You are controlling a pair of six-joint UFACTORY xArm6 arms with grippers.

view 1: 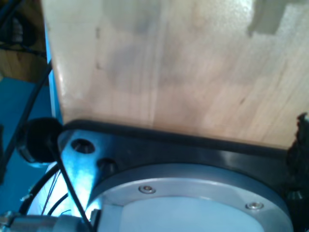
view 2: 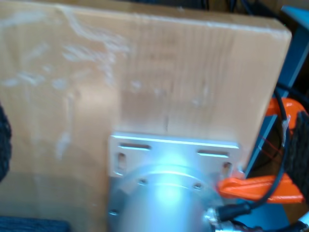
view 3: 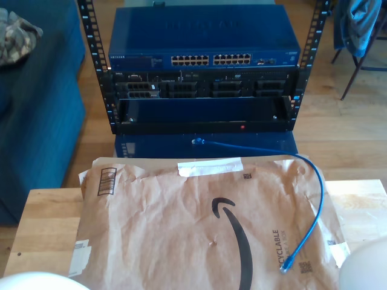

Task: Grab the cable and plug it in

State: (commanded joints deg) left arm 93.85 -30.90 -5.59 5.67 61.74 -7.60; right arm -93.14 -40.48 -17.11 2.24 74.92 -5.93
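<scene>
The thin blue cable (view 3: 318, 199) lies loose on a brown paper mailer (view 3: 169, 229) in the exterior view. One clear plug (view 3: 196, 142) rests by the rack's foot. The other plug (view 3: 285, 267) lies near the mailer's front, toward the exterior view's right. No gripper touches the cable. My second gripper (view 2: 152, 145) looks down at its own arm's base plate, and its dark fingers (view 2: 298, 145) stand far apart with nothing between them. My first gripper (view 1: 170, 142) faces its arm's base; one dark finger (view 1: 301, 145) shows at the picture's edge, and the gripper is open.
A rack behind the table holds a blue network switch (view 3: 205, 45) with a row of ports (view 3: 211, 60) and darker units below. The wooden table (view 3: 42, 223) carries the mailer. An orange clamp (view 2: 260, 186) grips the board's edge. White arm parts (view 3: 366, 266) sit at the exterior view's lower corners.
</scene>
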